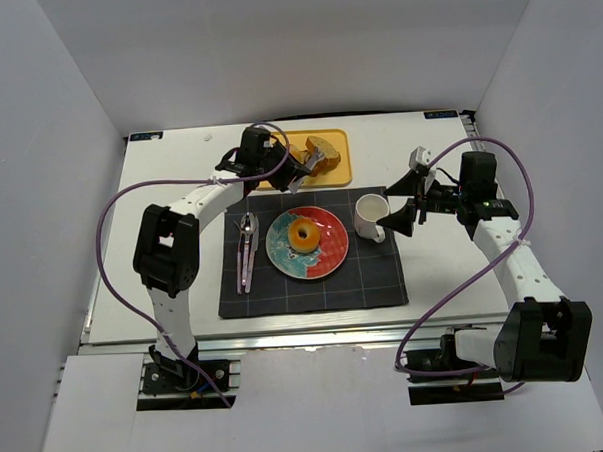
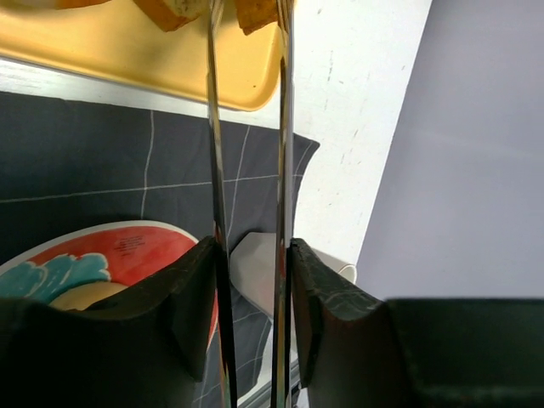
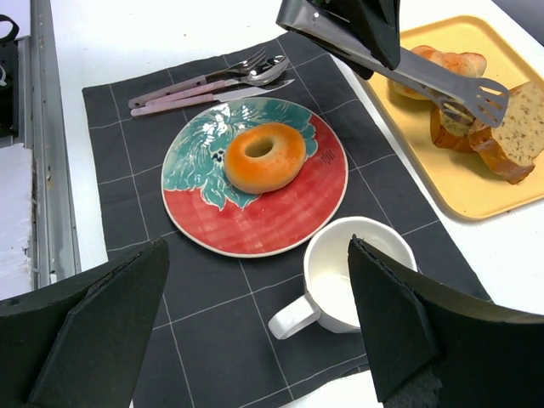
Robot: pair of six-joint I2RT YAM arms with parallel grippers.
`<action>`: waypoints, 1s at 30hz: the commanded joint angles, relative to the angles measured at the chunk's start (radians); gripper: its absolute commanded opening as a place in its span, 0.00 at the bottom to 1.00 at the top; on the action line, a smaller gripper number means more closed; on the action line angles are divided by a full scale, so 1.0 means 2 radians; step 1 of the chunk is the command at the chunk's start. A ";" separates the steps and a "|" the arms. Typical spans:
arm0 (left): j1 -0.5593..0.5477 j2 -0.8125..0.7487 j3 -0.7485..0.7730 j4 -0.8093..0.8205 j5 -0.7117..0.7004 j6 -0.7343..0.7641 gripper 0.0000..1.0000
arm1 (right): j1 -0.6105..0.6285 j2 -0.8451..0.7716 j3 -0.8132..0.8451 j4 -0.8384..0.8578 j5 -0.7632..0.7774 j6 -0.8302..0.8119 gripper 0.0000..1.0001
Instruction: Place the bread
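Note:
A ring-shaped bagel (image 1: 304, 235) lies on the red and teal plate (image 1: 333, 253); it also shows in the right wrist view (image 3: 264, 156). A tan slice with a dark crust (image 3: 514, 136) and other bread pieces (image 1: 325, 153) lie on the yellow tray (image 1: 341, 174). My left gripper (image 1: 291, 164) is shut on metal tongs (image 2: 285, 127), whose tips reach the bread (image 2: 255, 13) on the tray (image 2: 127, 59). In the right wrist view the tong tips (image 3: 476, 95) sit at a brown piece (image 3: 448, 129) beside the slice. My right gripper (image 1: 408, 196) is open and empty above the mug.
A white mug (image 1: 370, 218) stands on the dark placemat (image 1: 314, 290) right of the plate, also in the right wrist view (image 3: 357, 272). Cutlery (image 1: 247, 248) lies on the mat left of the plate. White walls enclose the table on three sides.

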 commanded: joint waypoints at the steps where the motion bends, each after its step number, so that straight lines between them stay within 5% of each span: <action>1: -0.003 0.003 0.007 0.030 0.010 -0.012 0.47 | -0.002 -0.006 -0.004 0.014 -0.017 0.004 0.89; 11: -0.003 -0.012 -0.015 0.066 0.023 -0.025 0.16 | -0.002 -0.013 0.000 0.010 -0.020 0.001 0.89; 22: -0.004 -0.115 -0.094 0.078 0.043 0.001 0.09 | -0.002 -0.022 0.007 -0.013 -0.022 -0.014 0.89; 30: -0.002 -0.286 -0.230 0.056 0.084 0.058 0.06 | -0.001 -0.026 0.013 -0.025 -0.023 -0.020 0.89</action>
